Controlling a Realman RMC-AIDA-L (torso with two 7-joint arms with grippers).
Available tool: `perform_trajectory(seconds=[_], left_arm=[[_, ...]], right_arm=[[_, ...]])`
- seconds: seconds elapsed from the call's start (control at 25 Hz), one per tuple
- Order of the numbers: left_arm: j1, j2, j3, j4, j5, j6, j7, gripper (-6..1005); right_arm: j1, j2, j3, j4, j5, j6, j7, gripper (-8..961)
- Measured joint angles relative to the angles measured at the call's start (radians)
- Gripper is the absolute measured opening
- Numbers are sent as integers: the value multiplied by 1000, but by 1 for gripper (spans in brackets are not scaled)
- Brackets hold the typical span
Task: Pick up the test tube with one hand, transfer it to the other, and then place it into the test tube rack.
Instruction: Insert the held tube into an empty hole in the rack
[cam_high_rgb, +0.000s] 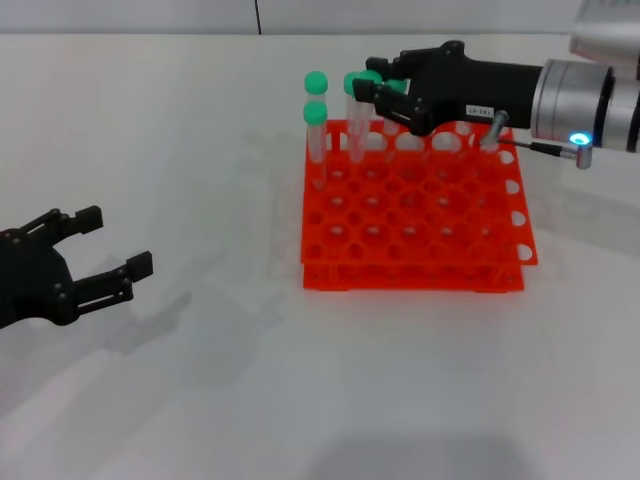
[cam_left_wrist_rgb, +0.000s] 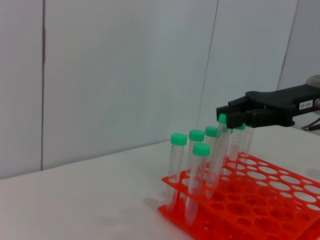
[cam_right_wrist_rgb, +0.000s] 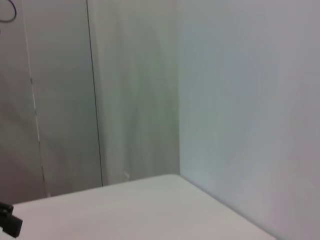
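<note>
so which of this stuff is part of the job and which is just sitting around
In the job:
- test tube, tilted, its cap at the right gripper
- rack
- left gripper, open, off to the rack's left

Just there:
- other capped tubes standing in the rack
- table

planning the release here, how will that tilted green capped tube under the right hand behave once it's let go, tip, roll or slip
The test tube leans with its foot in the test tube rack, so on release it would probably settle against the hole rim rather than fall. It looks like stiff, light clear plastic and may slip in a loose grip. The right hand sits at its green cap; the left hand waits open, far off.
</note>
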Motion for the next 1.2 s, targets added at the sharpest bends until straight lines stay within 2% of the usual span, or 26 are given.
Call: perform_trajectory(seconds=[0.76, 1.2], left_arm=[[-56, 2, -2, -57, 8, -5, 0, 893], [-59, 2, -3, -60, 8, -5, 0, 893]], right_arm=[[6, 1, -52, 8, 0, 72, 15, 403], [19, -3, -74, 24, -5, 73, 16, 418]])
